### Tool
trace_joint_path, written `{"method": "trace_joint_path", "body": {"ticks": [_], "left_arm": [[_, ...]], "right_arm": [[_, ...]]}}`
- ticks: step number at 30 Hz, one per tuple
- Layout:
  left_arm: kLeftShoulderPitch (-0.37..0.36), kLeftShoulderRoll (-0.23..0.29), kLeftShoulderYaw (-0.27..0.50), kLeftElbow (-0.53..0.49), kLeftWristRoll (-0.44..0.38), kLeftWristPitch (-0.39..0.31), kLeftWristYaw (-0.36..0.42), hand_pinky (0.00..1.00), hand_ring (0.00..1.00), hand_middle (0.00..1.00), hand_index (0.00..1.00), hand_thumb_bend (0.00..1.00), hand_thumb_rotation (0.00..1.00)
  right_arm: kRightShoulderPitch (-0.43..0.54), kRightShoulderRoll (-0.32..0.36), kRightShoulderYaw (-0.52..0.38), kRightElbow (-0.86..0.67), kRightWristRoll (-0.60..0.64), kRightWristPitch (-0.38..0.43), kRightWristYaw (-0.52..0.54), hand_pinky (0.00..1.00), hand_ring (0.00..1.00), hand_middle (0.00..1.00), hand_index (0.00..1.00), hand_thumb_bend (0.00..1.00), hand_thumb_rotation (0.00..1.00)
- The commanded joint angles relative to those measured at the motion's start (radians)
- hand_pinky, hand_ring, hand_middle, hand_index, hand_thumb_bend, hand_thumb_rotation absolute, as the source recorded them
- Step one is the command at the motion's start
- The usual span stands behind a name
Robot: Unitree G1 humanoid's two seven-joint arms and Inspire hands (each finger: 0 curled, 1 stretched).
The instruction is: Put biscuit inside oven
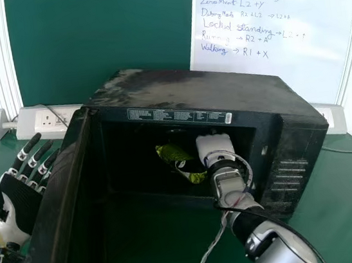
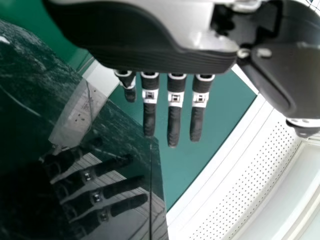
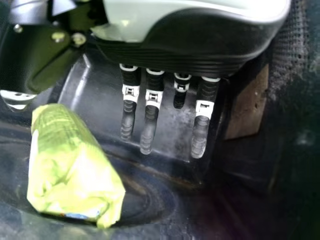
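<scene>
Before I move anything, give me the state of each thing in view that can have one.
Oven door: open
Oven: packet and right hand inside
Biscuit packet: lying down, ungripped
Right hand: open, fingers extended
Left hand: open, empty, beside the door
Whiteboard: written on
</scene>
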Motion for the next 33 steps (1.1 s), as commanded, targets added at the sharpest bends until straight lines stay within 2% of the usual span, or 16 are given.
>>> {"method": "trace_joint_path", "body": {"ticks": [1,4,8,11,18,22,27,30,33], "left_arm": [[0.001,0.009,0.012,0.016,0.005,-0.016,-0.018,0.85,0.79,0.75,0.78,0.35,0.28],[0.002,0.011,0.017,0.026,0.000,-0.016,-0.032,0.88,0.81,0.77,0.80,0.34,0.29],[0.000,0.004,0.014,0.021,0.003,-0.015,-0.018,0.86,0.80,0.77,0.80,0.35,0.27],[0.001,0.004,0.013,0.022,0.007,-0.017,-0.024,0.87,0.81,0.77,0.81,0.35,0.27],[0.002,0.009,0.018,0.029,0.006,-0.015,-0.035,0.88,0.81,0.77,0.80,0.37,0.27],[0.000,0.006,0.017,0.035,0.014,-0.015,-0.035,0.89,0.81,0.77,0.81,0.36,0.28],[0.000,0.008,0.017,0.032,0.016,-0.014,-0.037,0.89,0.81,0.77,0.81,0.35,0.29],[-0.001,0.008,0.020,0.038,0.018,-0.017,-0.047,0.88,0.80,0.77,0.80,0.36,0.29],[-0.003,0.006,0.023,0.043,0.011,-0.016,-0.045,0.86,0.79,0.76,0.79,0.38,0.27]], "right_arm": [[-0.033,0.006,-0.016,-0.015,0.024,0.018,0.026,0.41,0.50,0.59,0.65,1.00,0.49],[-0.028,0.005,-0.048,-0.043,0.063,0.023,0.061,0.39,0.48,0.59,0.65,1.00,0.52],[-0.016,-0.003,-0.060,-0.085,0.084,0.030,0.102,0.39,0.49,0.61,0.80,1.00,0.59],[0.006,-0.012,-0.076,-0.128,0.104,0.024,0.112,0.37,0.47,0.59,0.82,1.00,0.63],[0.080,-0.028,-0.106,-0.305,0.132,0.094,0.182,0.55,0.64,0.74,0.86,1.00,0.70],[0.156,-0.044,-0.125,-0.470,0.131,0.148,0.216,0.60,0.69,0.78,0.87,0.96,0.64],[0.248,-0.077,-0.120,-0.678,0.105,0.210,0.285,0.72,0.82,0.86,0.89,0.94,0.67],[0.302,-0.100,-0.114,-0.800,0.080,0.244,0.328,0.81,0.89,0.91,0.90,0.88,0.64],[0.343,-0.110,-0.105,-0.878,0.043,0.279,0.351,0.83,0.90,0.92,0.89,0.83,0.65]]}}
